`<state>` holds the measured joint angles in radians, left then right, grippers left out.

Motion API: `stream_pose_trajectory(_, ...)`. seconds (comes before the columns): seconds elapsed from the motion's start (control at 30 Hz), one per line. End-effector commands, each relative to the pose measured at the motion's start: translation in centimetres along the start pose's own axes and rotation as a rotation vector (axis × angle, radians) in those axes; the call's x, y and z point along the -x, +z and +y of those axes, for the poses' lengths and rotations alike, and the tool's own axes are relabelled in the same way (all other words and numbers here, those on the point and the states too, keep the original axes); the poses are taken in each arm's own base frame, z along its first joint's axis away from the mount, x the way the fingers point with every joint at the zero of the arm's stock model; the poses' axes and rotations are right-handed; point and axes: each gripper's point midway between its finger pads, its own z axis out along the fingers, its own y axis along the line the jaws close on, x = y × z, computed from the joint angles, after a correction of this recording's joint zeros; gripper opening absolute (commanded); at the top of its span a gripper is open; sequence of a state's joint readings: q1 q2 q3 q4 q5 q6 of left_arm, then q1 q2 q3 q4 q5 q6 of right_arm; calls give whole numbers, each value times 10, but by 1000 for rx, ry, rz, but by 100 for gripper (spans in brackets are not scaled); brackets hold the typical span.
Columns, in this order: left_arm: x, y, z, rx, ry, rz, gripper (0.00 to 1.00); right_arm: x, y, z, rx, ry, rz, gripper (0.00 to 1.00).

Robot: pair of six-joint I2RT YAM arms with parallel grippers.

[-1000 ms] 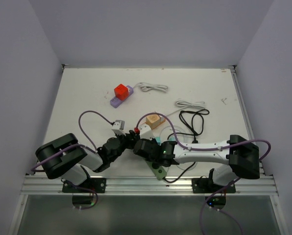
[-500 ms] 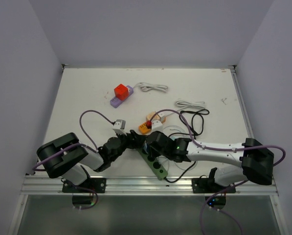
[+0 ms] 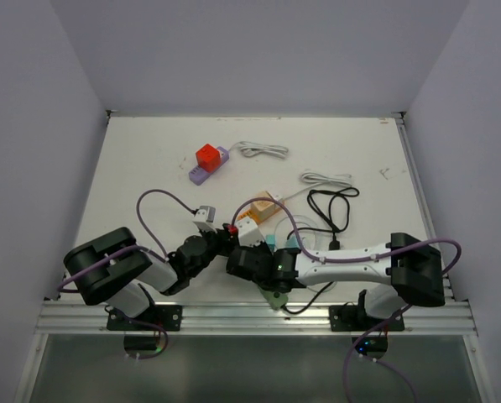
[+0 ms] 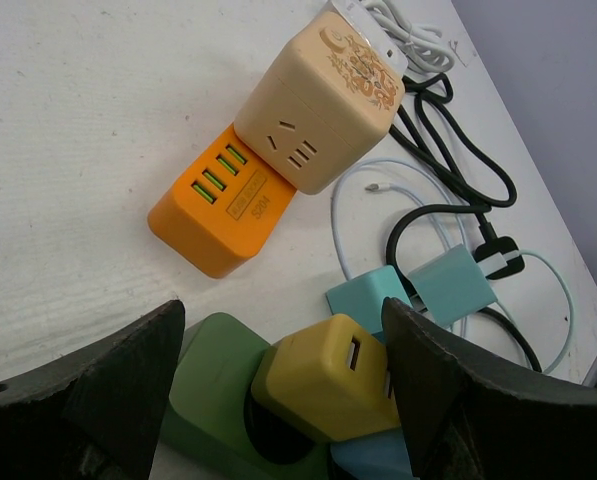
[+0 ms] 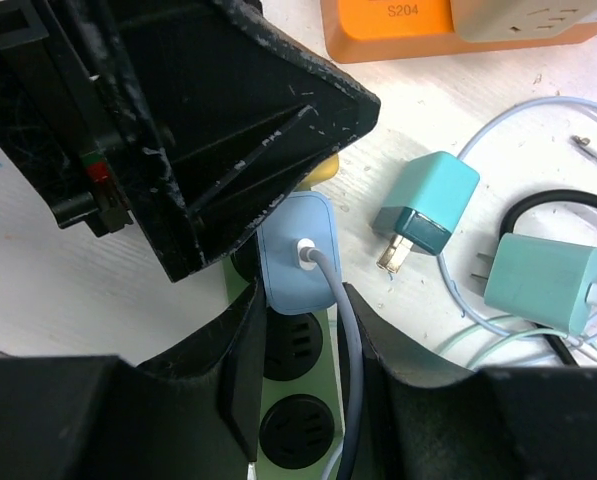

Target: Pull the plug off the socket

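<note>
Left gripper (image 4: 283,335) stands wide open and holds the green power strip. Its jaws straddle the yellow cube-shaped plastic plug (image 4: 323,385), which lies directly ahead, seated in the green plastic power strip (image 4: 213,390). Right gripper (image 5: 303,330) is closed over the same strip, gripping a pale-blue plug (image 5: 296,250). The left arm is judged better placed to pull the yellow plug.

The plug (image 5: 298,250) is smooth, matt pale-blue plastic, and the socket strip (image 5: 296,395) is matt green plastic. The white surface (image 4: 68,150) looks finely grainy. My left gripper (image 4: 278,335) has scuffed black plastic fingers (image 5: 268,110).
</note>
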<state>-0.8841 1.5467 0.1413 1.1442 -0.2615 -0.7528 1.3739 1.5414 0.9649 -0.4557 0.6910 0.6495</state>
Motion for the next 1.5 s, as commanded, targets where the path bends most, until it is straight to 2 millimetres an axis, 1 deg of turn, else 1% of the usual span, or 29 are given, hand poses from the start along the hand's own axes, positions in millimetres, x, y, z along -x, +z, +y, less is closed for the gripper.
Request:
stream_pose_trajectory(0.0,-83,-51,103,325,214,346,82,53,-17,1,86,211,-144,0)
stream_pose_trajectory(0.03,-83,-51,103,325,214,346,82,57,-11,-7,114,280,-132,0)
stream_pose_trajectory(0.07,-82,-51,103,325,214,344,82,48,-7,2,212,348,-96,0)
stream_pose_trajectory(0.1,-82,-51,103,324,214,345,82,55,-13,0,278,411,-103,0)
stream_pose_trajectory(0.13,-83,-52,103,325,214,346,82,60,-8,-9,291,472,-105,0)
stream_pose_trajectory(0.17,-83,-51,103,324,214,345,82,60,-6,-10,318,510,-109,0)
stream_pose_trajectory(0.23,-83,-51,103,323,214,346,81,63,-9,-8,347,513,-101,0)
stream_pose_trajectory(0.27,-83,-50,102,321,213,346,81,67,-10,-7,343,482,-99,0)
stream_pose_trajectory(0.3,-83,-50,102,321,213,343,81,67,-9,-8,329,466,-96,0)
stream_pose_trajectory(0.33,-83,-50,103,320,216,344,81,63,-7,-4,311,435,-86,0)
stream_pose_trajectory(0.37,-83,-50,102,321,214,344,81,67,-9,-4,294,395,-96,0)
stream_pose_trajectory(0.4,-83,-50,103,320,214,346,81,67,-9,-2,272,364,-99,0)
stream_pose_trajectory(0.43,-83,-50,103,322,215,345,81,62,-6,1,204,304,-115,0)
stream_pose_trajectory(0.47,-83,-50,102,320,215,345,81,69,-12,2,167,248,-130,0)
stream_pose_trajectory(0.53,-83,-51,103,323,217,347,81,71,-19,7,80,169,-173,0)
stream_pose_trajectory(0.6,-82,-50,103,322,215,343,81,75,-21,13,37,104,-200,0)
stream_pose_trajectory(0.63,-82,-51,103,323,213,339,81,75,-24,16,27,88,-213,0)
stream_pose_trajectory(0.67,-80,-51,102,321,211,333,81,73,-21,14,-12,66,-215,0)
stream_pose_trajectory(0.77,-71,-51,94,292,204,303,81,67,-16,10,-44,51,-211,0)
stream_pose_trajectory(0.87,-58,-49,81,259,201,269,82,60,-13,11,-38,55,-201,0)
stream_pose_trajectory(1.0,-41,-49,71,241,200,228,82,60,-13,14,0,67,-208,0)
stream_pose_trajectory(1.03,-41,-49,70,237,196,224,82,60,-15,16,12,67,-208,3)
stream_pose_trajectory(1.1,-41,-50,69,235,192,226,82,61,-16,21,38,61,-198,14)
stream_pose_trajectory(1.13,-40,-50,68,231,189,225,82,65,-18,24,62,69,-204,31)
stream_pose_trajectory(1.17,-40,-50,67,229,189,225,82,62,-17,25,77,67,-199,39)
stream_pose_trajectory(1.2,-39,-50,66,224,189,222,82,61,-19,29,109,75,-193,51)
stream_pose_trajectory(1.3,-37,-49,62,210,187,219,82,65,-23,27,145,102,-204,62)
stream_pose_trajectory(1.4,-33,-45,56,196,196,216,82,64,-21,21,143,92,-190,66)
stream_pose_trajectory(1.47,-31,-43,54,193,206,218,83,61,-16,19,143,81,-167,68)
